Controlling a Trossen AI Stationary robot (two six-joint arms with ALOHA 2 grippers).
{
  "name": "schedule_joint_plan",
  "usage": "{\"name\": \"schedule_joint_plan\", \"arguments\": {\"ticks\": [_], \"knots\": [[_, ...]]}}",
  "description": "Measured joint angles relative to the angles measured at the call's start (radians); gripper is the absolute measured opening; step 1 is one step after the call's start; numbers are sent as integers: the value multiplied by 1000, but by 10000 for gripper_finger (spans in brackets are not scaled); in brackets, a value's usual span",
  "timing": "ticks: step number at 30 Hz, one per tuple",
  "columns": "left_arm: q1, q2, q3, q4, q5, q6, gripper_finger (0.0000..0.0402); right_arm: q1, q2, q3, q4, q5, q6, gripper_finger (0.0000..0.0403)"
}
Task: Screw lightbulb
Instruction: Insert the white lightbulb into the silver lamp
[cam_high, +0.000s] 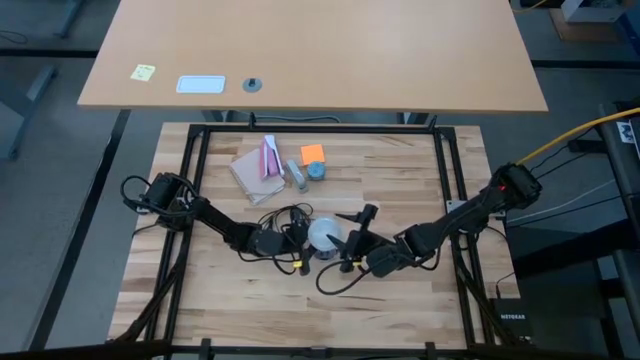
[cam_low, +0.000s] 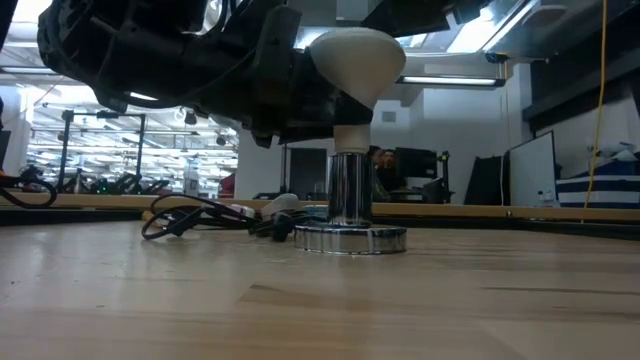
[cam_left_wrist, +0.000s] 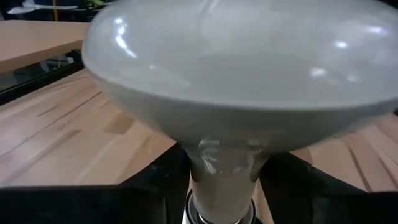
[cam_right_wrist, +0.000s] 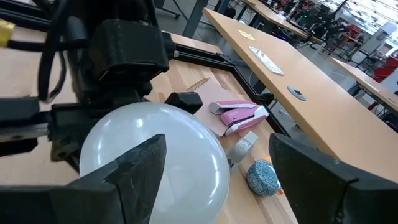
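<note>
The lightbulb (cam_high: 324, 236) stands upright in a silver socket (cam_low: 349, 215) on the wooden table (cam_high: 400, 190), its frosted globe uppermost and its pale neck going down into the socket's chrome collar. It sits between the two hands, which meet at the middle of the table.

The left hand (cam_high: 300, 238) is right against the bulb; in its wrist view the globe fills nearly everything ahead and the dark fingers (cam_left_wrist: 155, 186) flank the neck low down. Whether they actually press on the bulb I cannot tell.

The right hand (cam_right_wrist: 211, 171) is spread wide, one dark finger reaching over the globe and the other standing clear to the side, without closing on it.

Beyond the right hand's fingertips lie a pink stapler (cam_right_wrist: 239, 115), a small blue-grey round piece (cam_right_wrist: 264, 177) and a pinkish spiral notebook. A black cord (cam_low: 195, 215) lies tangled on the table beside the socket's base.
</note>
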Motion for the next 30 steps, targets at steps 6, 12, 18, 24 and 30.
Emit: {"name": "schedule_joint_plan", "arguments": {"ticks": [6,12,18,24,30], "knots": [[-1,0,0,1,4,27,168,18,3,0,-9,6,30,291],[-1,0,0,0,1,30,161,18,3,0,3,-28,35,291],[-2,0,0,2,1,74,165,18,3,0,44,-78,24,291],[-1,0,0,4,-1,75,165,18,3,0,49,-80,23,291],[-2,0,1,-13,-3,70,166,18,3,0,50,-80,27,291]]}}
